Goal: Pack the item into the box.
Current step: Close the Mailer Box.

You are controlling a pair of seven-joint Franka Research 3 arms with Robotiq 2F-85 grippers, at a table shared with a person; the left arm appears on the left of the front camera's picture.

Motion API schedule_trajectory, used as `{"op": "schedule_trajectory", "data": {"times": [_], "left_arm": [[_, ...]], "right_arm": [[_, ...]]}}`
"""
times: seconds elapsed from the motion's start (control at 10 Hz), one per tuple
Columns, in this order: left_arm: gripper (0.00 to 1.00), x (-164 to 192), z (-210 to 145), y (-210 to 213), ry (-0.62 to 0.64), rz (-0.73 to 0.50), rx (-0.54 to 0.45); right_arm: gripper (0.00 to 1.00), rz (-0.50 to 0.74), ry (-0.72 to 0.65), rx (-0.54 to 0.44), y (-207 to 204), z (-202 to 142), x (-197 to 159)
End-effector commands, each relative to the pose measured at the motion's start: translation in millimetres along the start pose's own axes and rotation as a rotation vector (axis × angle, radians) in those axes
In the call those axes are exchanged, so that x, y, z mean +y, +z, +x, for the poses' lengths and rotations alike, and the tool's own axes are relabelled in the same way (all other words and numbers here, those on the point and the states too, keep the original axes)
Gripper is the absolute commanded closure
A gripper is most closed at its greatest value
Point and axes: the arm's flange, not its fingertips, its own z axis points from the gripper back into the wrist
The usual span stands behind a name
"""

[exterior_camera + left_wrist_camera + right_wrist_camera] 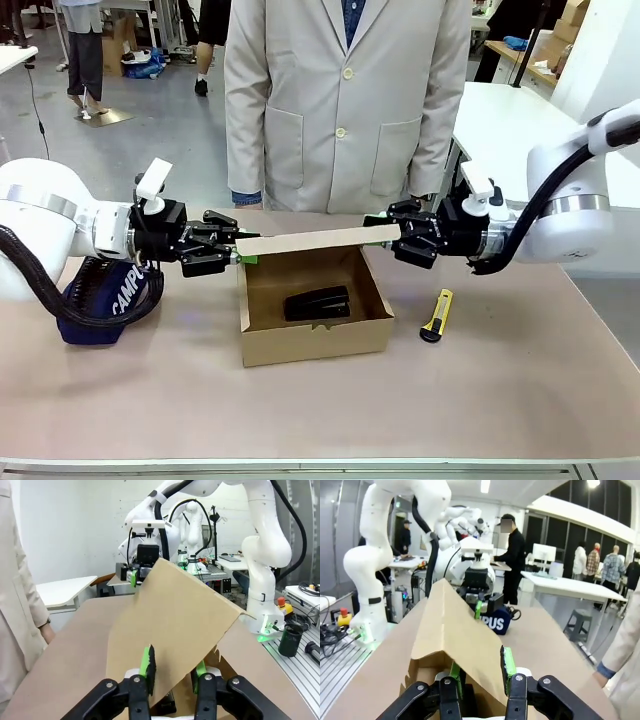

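The item (317,303) lies inside the box (315,345), so placement is judged complete and only closure remains. The flap lid (310,240) is raised above the rear wall, with the left hand (243,254) and right hand (388,238) clamped on its opposite ends. The opening below is unobstructed, and a utility knife (436,315) lies near the box's right side on the tabletop (300,410).

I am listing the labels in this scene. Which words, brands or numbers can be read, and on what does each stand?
"CAMPU": white letters on the navy pouch, front view; the end is hidden.
"PUS": the same pouch, right wrist view.
The box and the knife: no text to read.
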Motion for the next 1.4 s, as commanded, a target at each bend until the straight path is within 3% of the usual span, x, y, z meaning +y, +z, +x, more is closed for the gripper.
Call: {"op": "schedule_trajectory", "data": {"times": [0.0, 0.5, 0.6, 0.8, 1.3], "left_arm": [[0.6, -4, 2, -2, -0.035, 0.014, -0.024], [0.6, -6, 5, -1, -0.047, 0.006, -0.026], [0.02, -7, 6, -2, -0.045, 0.008, -0.034], [0.0, -8, 7, -2, -0.053, 0.0, -0.016], [0.0, -32, 12, 27, -0.102, -0.038, 0.066]], "right_arm": [[0.59, 0.001, 0.06, 0.017, -4, -62, 26], [0.59, 0.039, 0.06, 0.055, -8, -67, 24], [0.17, 0.059, 0.055, 0.057, -7, -66, 25], [0.0, 0.058, 0.051, 0.061, -2, -65, 25], [0.0, 0.005, 0.048, 0.108, 28, -57, 23]]}}
